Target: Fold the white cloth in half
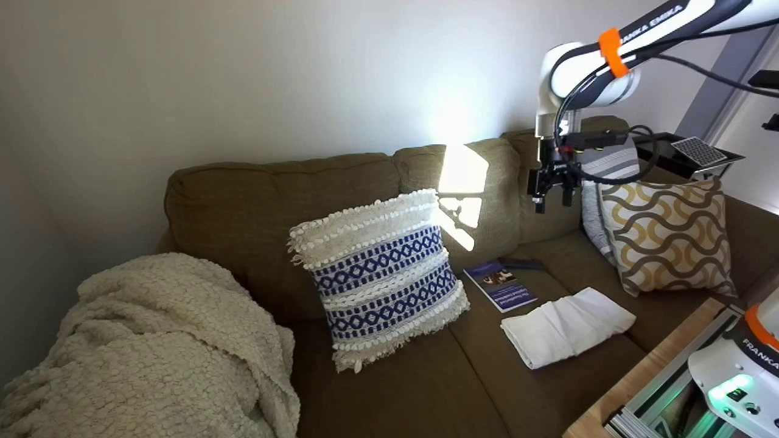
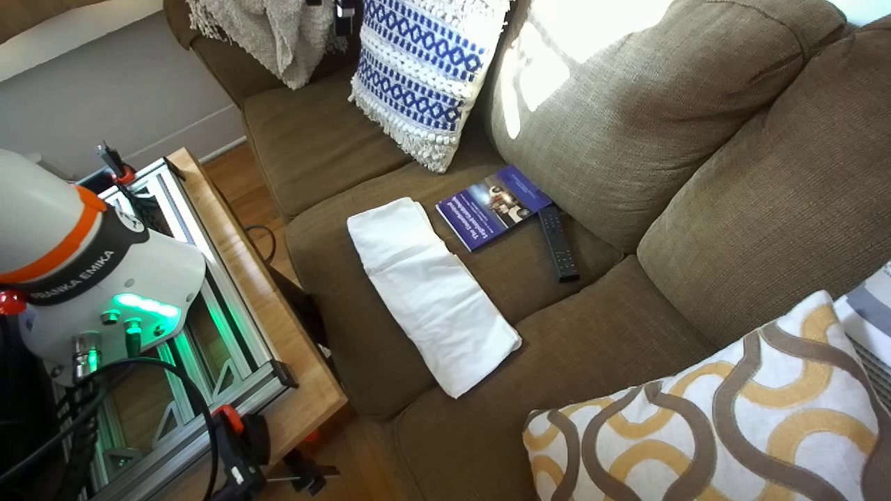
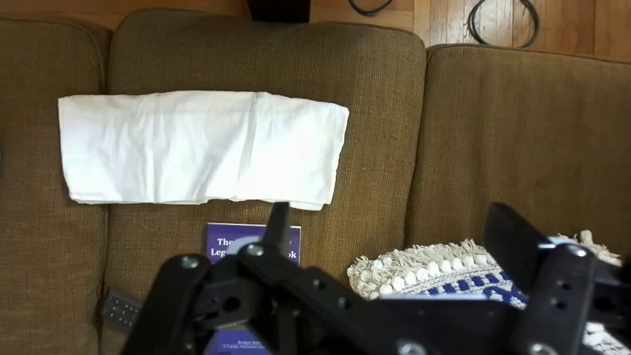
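The white cloth [image 1: 569,327] lies flat on the brown couch seat as a long rectangle with slight creases. It shows whole in an exterior view [image 2: 435,296] and in the wrist view [image 3: 202,148]. Its edges look layered at one corner in the wrist view. My gripper [image 1: 554,202] hangs in the air above the couch, pointing down, well above the cloth and not touching it. In the wrist view the two fingers of the gripper [image 3: 390,209] stand wide apart with nothing between them. Only the fingertips show at the top edge of an exterior view [image 2: 330,12].
A purple book [image 2: 494,207] and a black remote [image 2: 558,243] lie beside the cloth toward the backrest. A blue-and-white fringed pillow [image 1: 386,280], a yellow-grey patterned pillow [image 1: 669,234] and a cream blanket [image 1: 164,347] rest on the couch. The robot's wooden table [image 2: 278,313] stands along the couch front.
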Robot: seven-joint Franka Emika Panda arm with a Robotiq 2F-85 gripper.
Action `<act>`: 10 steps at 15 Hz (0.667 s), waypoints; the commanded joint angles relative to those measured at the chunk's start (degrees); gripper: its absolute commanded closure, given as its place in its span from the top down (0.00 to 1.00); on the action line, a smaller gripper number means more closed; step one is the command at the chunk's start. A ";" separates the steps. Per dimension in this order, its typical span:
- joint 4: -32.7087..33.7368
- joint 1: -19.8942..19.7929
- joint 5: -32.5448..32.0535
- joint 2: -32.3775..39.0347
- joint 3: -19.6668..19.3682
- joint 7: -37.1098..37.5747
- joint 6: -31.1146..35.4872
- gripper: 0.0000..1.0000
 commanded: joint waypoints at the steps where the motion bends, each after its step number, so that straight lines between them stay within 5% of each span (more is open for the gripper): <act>1: 4.45 1.57 -2.39 11.19 0.77 3.82 3.92 1.00; 7: 4.31 3.82 -3.44 23.99 -0.15 6.66 20.36 1.00; 10: 3.82 3.52 -1.90 24.07 0.25 4.78 19.88 1.00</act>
